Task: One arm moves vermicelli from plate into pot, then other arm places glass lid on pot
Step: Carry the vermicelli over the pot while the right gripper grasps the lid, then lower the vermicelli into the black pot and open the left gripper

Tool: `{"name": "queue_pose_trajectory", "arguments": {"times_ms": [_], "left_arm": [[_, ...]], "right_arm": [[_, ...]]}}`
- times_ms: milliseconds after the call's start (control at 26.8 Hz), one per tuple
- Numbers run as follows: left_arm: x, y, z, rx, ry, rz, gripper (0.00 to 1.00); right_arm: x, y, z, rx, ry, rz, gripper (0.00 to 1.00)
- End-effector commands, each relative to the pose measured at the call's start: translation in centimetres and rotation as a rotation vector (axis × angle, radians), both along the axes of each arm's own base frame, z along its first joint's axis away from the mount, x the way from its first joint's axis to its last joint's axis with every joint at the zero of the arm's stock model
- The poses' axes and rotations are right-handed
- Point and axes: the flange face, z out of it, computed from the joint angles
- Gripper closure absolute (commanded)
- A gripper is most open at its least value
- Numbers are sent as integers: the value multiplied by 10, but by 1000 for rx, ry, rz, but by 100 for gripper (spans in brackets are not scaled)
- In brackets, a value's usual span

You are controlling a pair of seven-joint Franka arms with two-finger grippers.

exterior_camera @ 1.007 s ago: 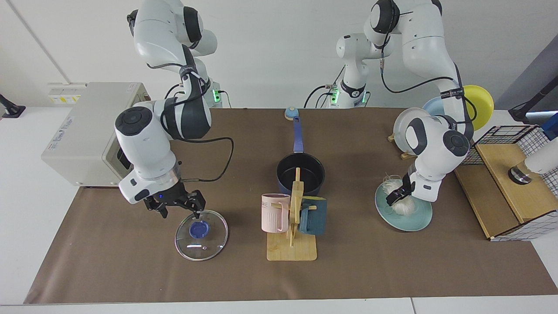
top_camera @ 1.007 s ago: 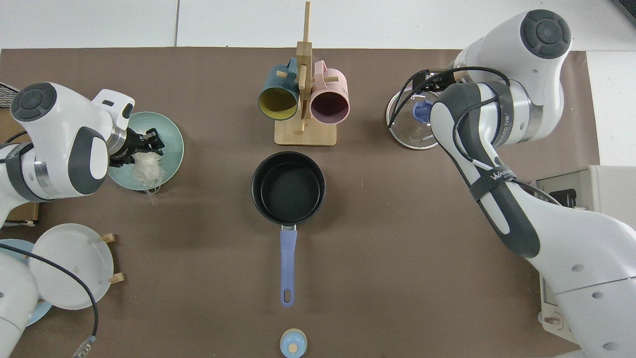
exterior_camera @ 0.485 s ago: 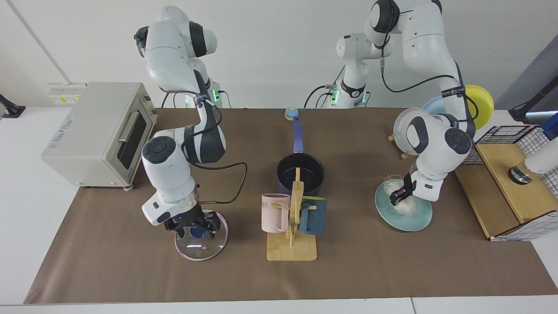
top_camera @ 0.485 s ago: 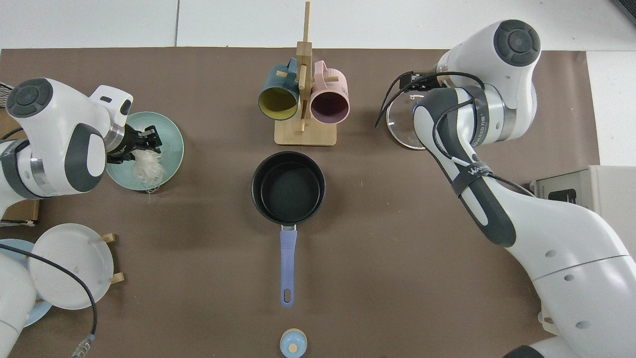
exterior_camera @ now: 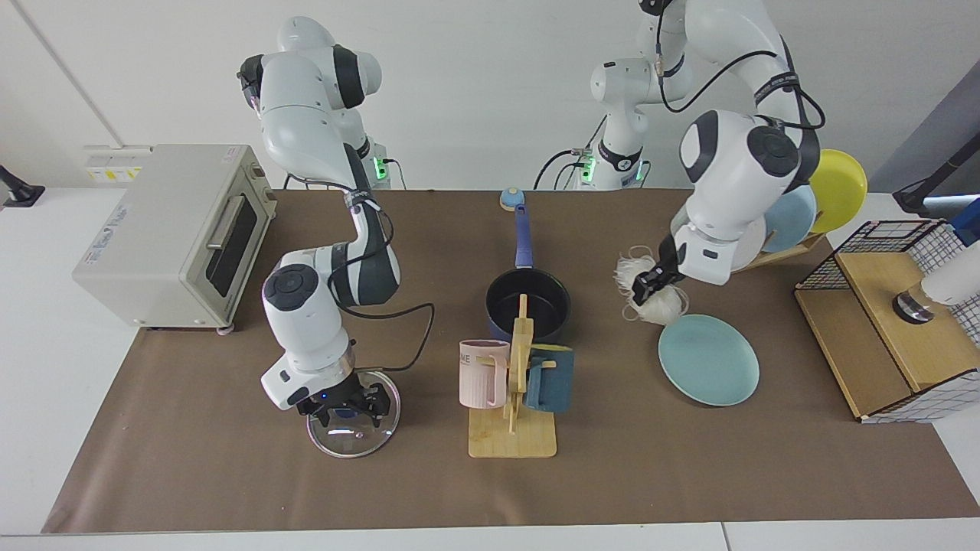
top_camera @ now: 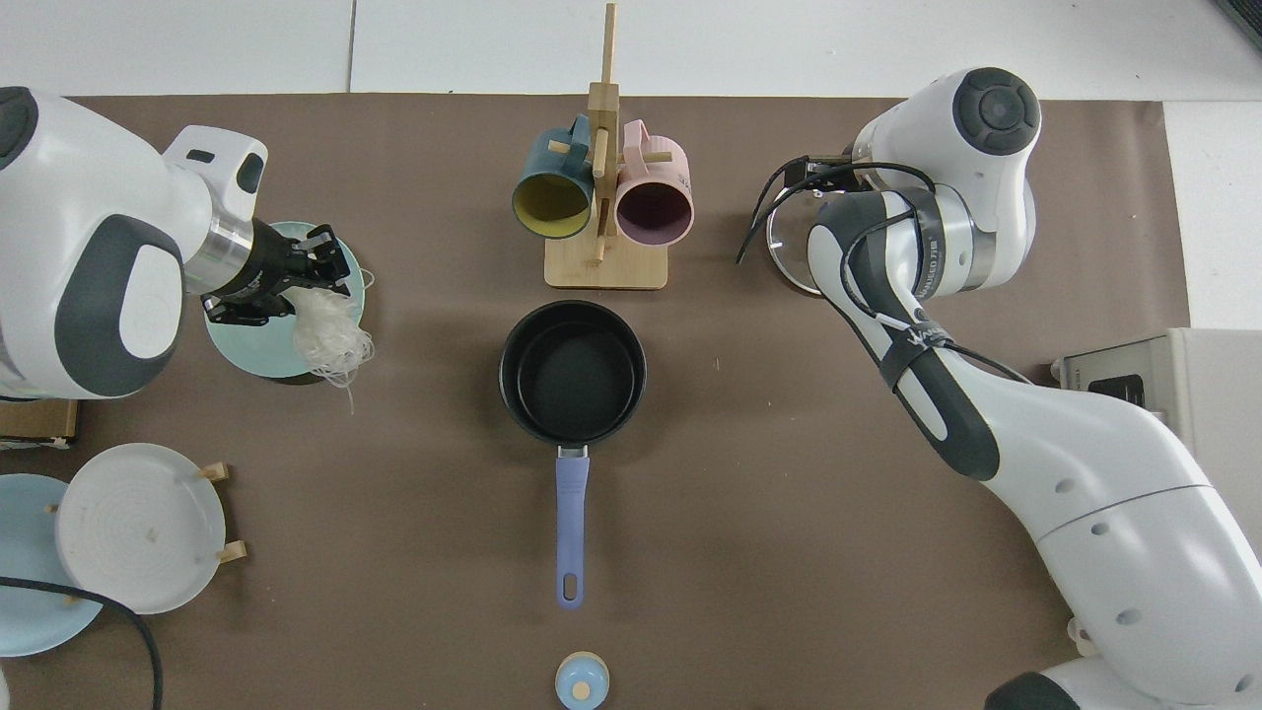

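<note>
gripping vermicelli (exterior_camera: 651, 295), left gripper (exterior_camera: 649, 285) hangs above plate (exterior_camera: 709, 360); right gripper (exterior_camera: 344, 403) spread around glass lid (exterior_camera: 354, 413) knob.

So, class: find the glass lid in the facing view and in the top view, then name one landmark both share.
Facing view: the glass lid lies flat at lower left, under the right pincer.
Top view: the glass lid is at upper right, mostly hidden by that arm.
Shared landmark: the wooden mug stand.

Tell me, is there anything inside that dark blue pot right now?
Nothing shows inside the pot: from above its black inside is bare. The vermicelli hangs from the left gripper, between plate and pot. In the facing view the mug rack covers the pot's near wall.
</note>
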Motion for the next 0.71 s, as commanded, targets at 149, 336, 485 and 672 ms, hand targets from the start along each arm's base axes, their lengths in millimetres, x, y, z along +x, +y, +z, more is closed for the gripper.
{"name": "queue_pose_trajectory", "arguments": {"times_ms": [149, 336, 485, 672], "left_arm": [[-33, -67, -46, -76, -37, 52, 100], [-41, -99, -75, -98, -34, 23, 100], [-43, -99, -87, -94, -20, 20, 100], [-43, -107, -105, -96, -16, -1, 100]], "right_arm": [[-12, 0, 13, -4, 63, 23, 0], [-14, 1, 9, -10, 76, 34, 0], [-14, 1, 8, -15, 75, 58, 0], [-14, -1, 7, -17, 78, 59, 0]]}}
